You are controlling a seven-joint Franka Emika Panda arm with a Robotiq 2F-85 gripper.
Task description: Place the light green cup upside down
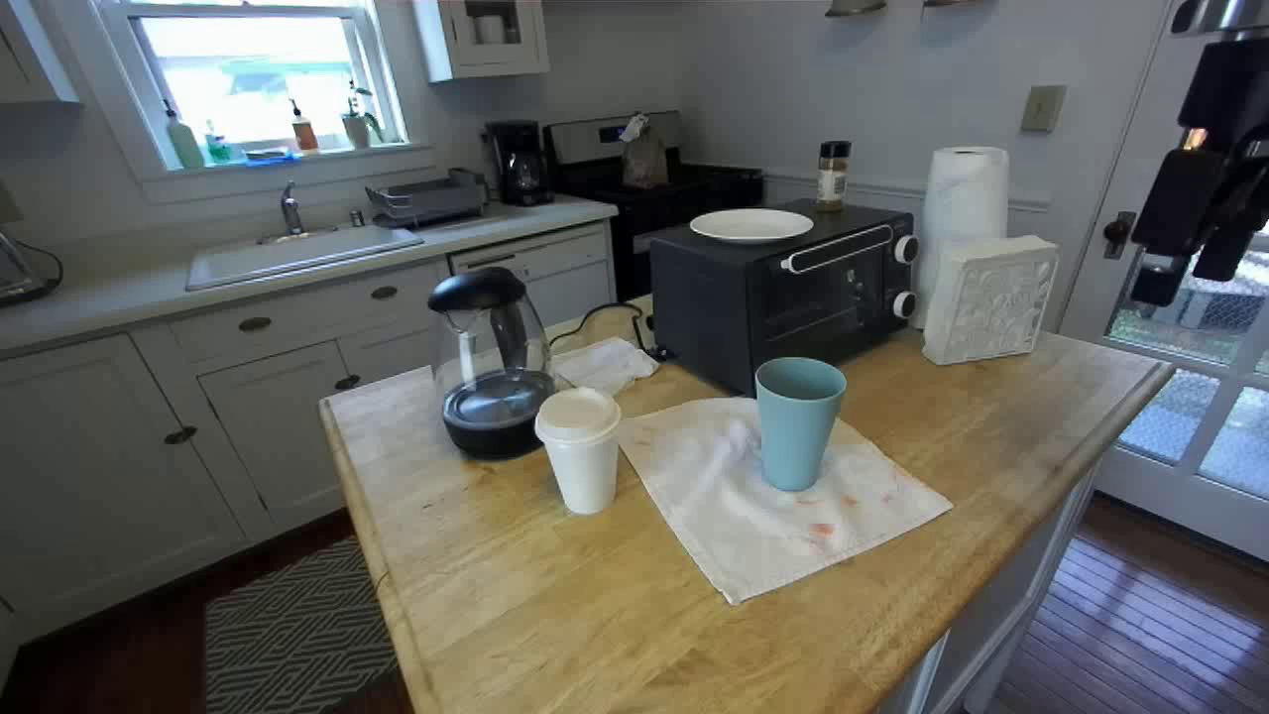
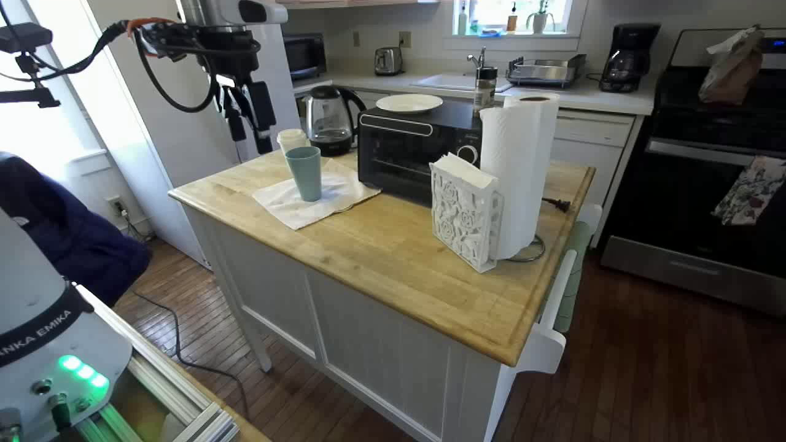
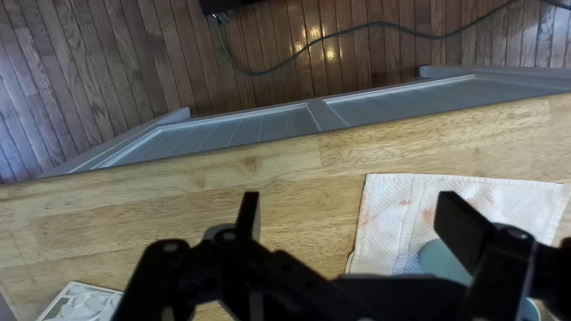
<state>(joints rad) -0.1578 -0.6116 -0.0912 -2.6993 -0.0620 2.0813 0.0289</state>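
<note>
The light green cup (image 1: 796, 436) stands upright, its wide open rim up, on a white cloth (image 1: 714, 535) on the wooden island top. It also shows in an exterior view (image 2: 305, 177). In the wrist view the cup (image 3: 441, 261) is partly hidden behind a finger. My gripper (image 3: 350, 200) is open with nothing between its fingers. In both exterior views the gripper (image 1: 1190, 268) (image 2: 250, 138) hangs in the air, above and apart from the cup. A smaller white cup (image 1: 585, 466) with a lid stands beside the cloth.
A glass kettle (image 1: 496, 377) stands behind the white cup. A black toaster oven (image 1: 714, 307) bears a white plate (image 1: 751, 225) and a spice jar (image 1: 833, 177). A paper towel roll (image 2: 522, 172) and a white napkin holder (image 2: 463, 212) stand beside the oven.
</note>
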